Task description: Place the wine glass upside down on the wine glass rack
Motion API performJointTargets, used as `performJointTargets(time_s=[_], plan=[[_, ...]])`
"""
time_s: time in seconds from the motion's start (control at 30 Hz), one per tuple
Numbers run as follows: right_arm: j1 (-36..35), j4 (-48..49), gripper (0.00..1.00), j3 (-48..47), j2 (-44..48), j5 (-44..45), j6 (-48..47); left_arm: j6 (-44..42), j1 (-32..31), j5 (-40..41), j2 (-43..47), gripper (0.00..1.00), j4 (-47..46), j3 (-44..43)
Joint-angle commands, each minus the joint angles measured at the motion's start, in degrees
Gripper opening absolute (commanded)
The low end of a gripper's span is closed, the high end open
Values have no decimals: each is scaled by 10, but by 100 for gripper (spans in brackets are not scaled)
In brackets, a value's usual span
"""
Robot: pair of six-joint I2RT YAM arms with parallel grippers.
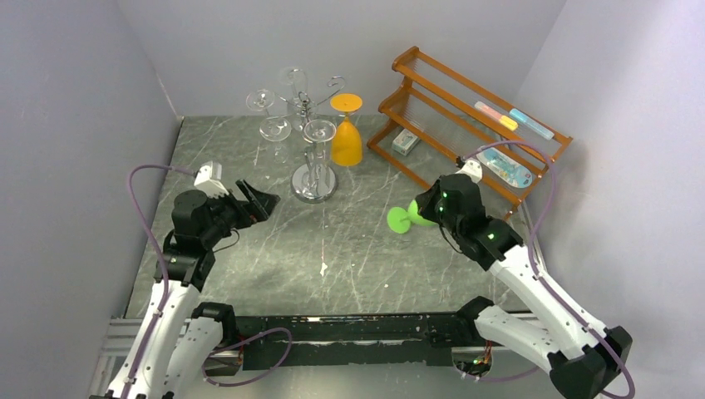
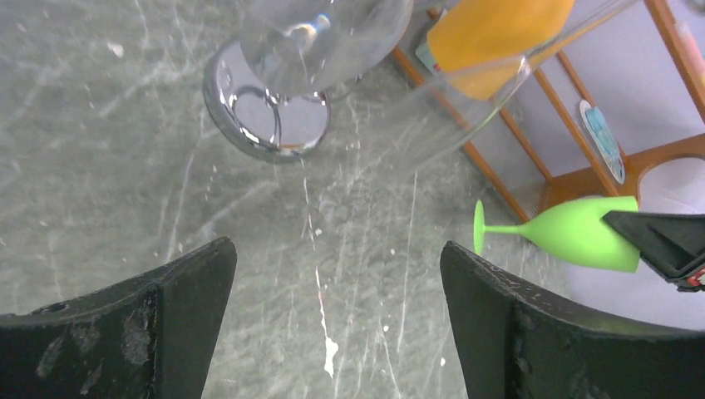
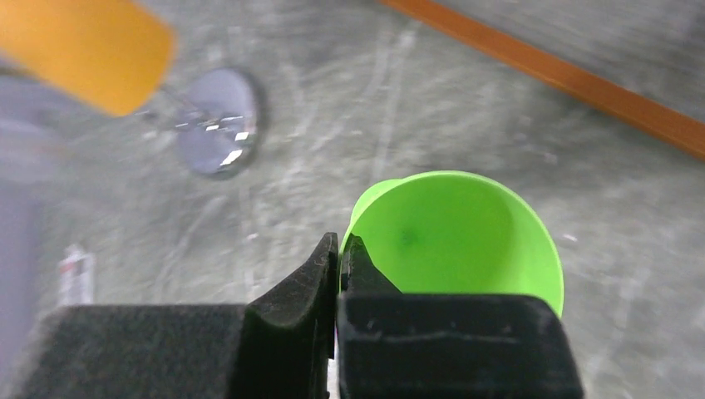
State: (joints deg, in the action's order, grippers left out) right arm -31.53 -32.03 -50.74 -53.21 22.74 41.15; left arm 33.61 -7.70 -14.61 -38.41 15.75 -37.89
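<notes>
The wine glass [image 1: 409, 218] is bright green plastic and is held up in the air on its side, right of the table's centre, foot pointing left. My right gripper [image 1: 431, 208] is shut on the rim of its bowl [image 3: 453, 241], one finger inside the bowl and one outside. The wine glass rack [image 1: 313, 179] is a chrome tree with a round mirrored base, standing at the back centre. My left gripper [image 1: 258, 202] hovers open left of the rack's base [image 2: 266, 116], nothing between its fingers, and its camera sees the green glass [image 2: 574, 233] across the table.
An orange glass [image 1: 347, 141] and clear glasses [image 1: 275, 127] hang upside down on the rack. An orange-brown wooden shelf [image 1: 465, 125] with small packets stands at the back right, close behind the right arm. Grey walls close in the table on three sides.
</notes>
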Motion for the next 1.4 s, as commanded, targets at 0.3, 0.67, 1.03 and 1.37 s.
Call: performJointTargets(time_s=[0.3, 0.67, 1.03, 1.37], plan=[[4, 333, 0, 116, 6, -370, 63, 104, -63, -121, -17, 96, -190, 153], [3, 462, 0, 156, -16, -462, 139, 157, -234, -13, -152, 80, -333, 166], [2, 484, 0, 168, -37, -486, 148, 163, -301, 106, -170, 21, -300, 143], [3, 364, 68, 109, -48, -433, 102, 77, -326, 145, -147, 5, -255, 113]])
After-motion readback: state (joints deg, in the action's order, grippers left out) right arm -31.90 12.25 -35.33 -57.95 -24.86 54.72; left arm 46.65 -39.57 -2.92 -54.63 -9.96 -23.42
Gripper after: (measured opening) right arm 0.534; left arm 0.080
